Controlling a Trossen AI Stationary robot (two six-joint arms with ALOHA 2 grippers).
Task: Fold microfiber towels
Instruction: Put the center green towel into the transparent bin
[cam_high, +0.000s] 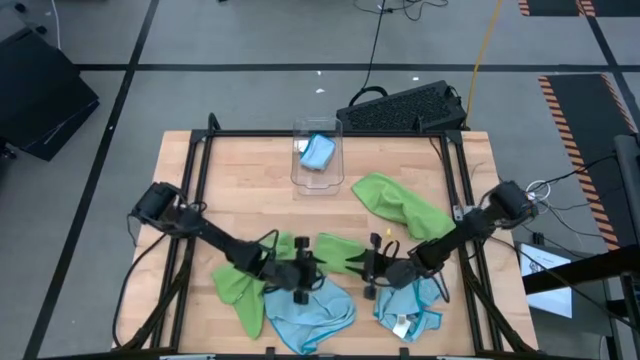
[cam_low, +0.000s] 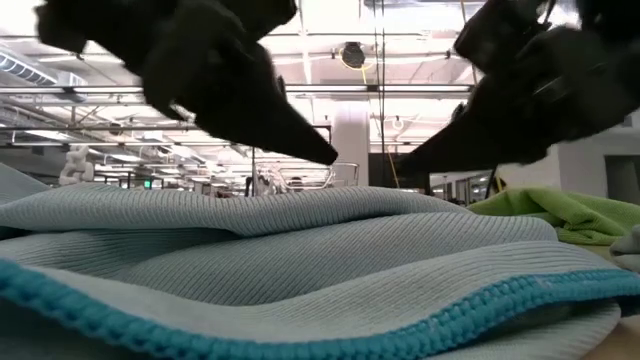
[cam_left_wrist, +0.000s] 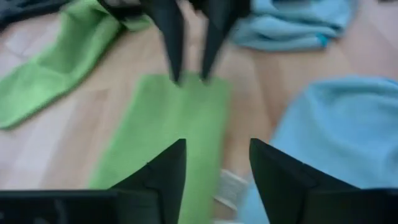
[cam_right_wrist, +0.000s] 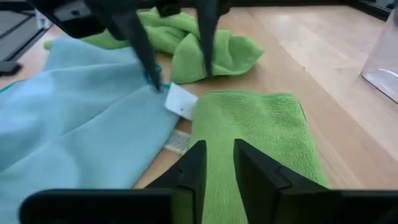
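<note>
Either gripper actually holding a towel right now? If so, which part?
Nothing held. Left gripper and right gripper both hover open over the folded green towel between them, fingers apart with no cloth pinched.

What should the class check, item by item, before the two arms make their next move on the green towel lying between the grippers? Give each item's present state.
1. Folded green towel flat on the table: ok.
2. Left gripper open over one end of that towel: ok.
3. Right gripper at the other end, jaws slightly apart: ok.
4. Either gripper holding cloth: no.
5. Blue towel clear of the green one: not ok, its tagged edge touches it.
6. Clear bin out of the arms' way at the far side: ok.
</note>
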